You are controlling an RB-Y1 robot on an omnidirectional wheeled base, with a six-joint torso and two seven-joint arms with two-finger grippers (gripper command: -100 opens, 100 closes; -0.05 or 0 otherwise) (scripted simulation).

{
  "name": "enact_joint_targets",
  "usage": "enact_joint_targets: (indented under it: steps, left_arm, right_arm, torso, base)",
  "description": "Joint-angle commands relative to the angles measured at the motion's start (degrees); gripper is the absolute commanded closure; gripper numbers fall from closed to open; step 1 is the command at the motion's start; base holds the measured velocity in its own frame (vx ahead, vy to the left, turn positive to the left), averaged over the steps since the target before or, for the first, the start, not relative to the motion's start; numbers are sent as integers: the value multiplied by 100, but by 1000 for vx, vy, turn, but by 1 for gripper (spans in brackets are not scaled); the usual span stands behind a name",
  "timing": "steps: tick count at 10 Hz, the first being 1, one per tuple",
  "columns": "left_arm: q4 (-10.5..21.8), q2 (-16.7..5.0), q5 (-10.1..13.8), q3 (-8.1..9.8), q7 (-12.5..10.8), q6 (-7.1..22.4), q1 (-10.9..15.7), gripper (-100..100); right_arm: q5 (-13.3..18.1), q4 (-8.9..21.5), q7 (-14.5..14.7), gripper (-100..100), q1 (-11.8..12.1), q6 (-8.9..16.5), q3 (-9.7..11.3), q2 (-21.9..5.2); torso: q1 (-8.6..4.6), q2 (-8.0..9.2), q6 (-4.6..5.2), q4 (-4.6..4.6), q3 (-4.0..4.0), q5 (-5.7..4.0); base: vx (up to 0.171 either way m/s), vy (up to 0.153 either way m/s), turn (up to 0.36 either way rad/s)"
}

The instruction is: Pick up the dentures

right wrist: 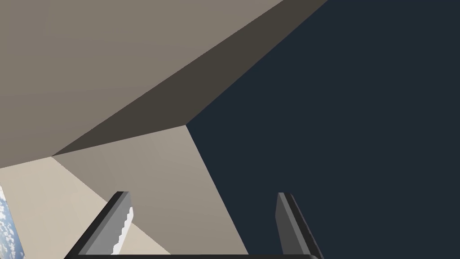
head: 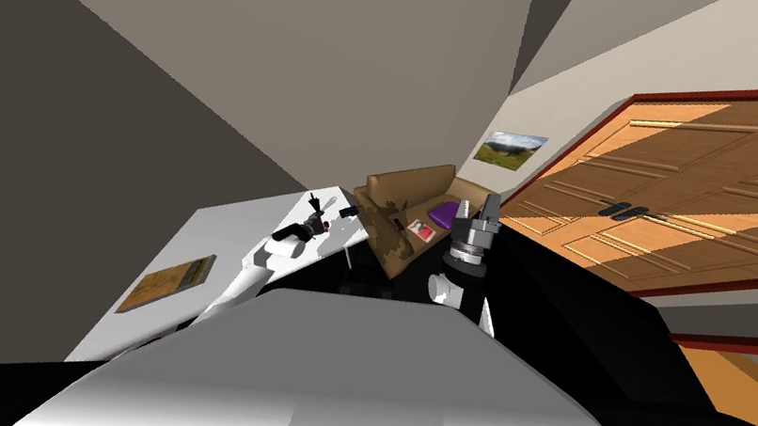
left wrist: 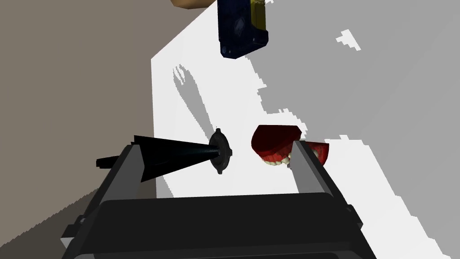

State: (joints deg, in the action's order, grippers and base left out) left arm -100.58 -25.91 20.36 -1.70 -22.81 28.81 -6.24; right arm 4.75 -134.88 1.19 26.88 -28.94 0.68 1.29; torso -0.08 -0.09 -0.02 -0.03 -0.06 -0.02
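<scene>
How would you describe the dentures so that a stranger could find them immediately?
Look at the white table under the open left gripper. The dentures lie there at one fingertip. Unlike the black cone-shaped object and the dark blue box nearby, they are dark red with white teeth.

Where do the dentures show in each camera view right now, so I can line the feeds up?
Head view: the dentures are a tiny red speck on the white table, left of centre.
Left wrist view: the dentures lie on the table, partly behind one finger of the open left end effector.
Right wrist view: not in it.
Shared landmark: the dark blue box just beyond them.
</scene>
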Motion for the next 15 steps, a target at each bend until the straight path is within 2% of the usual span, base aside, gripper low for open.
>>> enact_joint_targets:
  steps: [1,2,4,5,7,8,11,12,15]
  left_arm:
    - [173,-131,143,-8,-101,286,152,-100]
    - [173,-131,143,-8,-101,325,152,-100]
    - [472,-346,380,-30,-259,707,374,-100]
    - [472,-346,380,-30,-259,801,374,-100]
    - [747,-549,600,-51,-407,1193,580,-100]
    - [747,-549,600,-51,-407,1243,580,-100]
    - [1095,-827,887,-80,-600,1773,844,-100]
    - [1095,-827,887,-80,-600,1820,844,-100]
    - [1350,-1056,1105,-102,-748,2257,1040,-100]
  right_arm:
    - [0,0,0,0,0,0,0,0]
    - [0,0,0,0,0,0,0,0]
    - [0,0,0,0,0,0,0,0]
    - [0,0,0,0,0,0,0,0]
    - [0,0,0,0,0,0,0,0]
    - [0,0,0,0,0,0,0,0]
    - [0,0,0,0,0,0,0,0]
    - [0,0,0,0,0,0,0,0]
    - [0,0,0,0,0,0,0,0]
  torso:
    - [0,0,0,0,0,0]
    - [-1,-2,0,0,-1,0]
    - [-1,-1,0,0,0,-1]
    - [-4,-5,0,-1,-3,-1]
    - [-3,-3,0,-1,-2,-1]
    - [-6,-4,0,-1,-2,-1]
    - [-4,-2,0,0,-1,-1]
    - [-3,-4,0,-1,-3,-1]
    - [0,1,-1,0,1,0]
  base:
    - [29,-30,-5]
    - [23,-28,-2]
    - [32,-35,-6]
    - [34,-29,-2]
    - [34,-38,-7]
    - [26,-30,2]
    - [31,-33,-6]
    - [29,-23,-1]
    - [25,-27,-5]
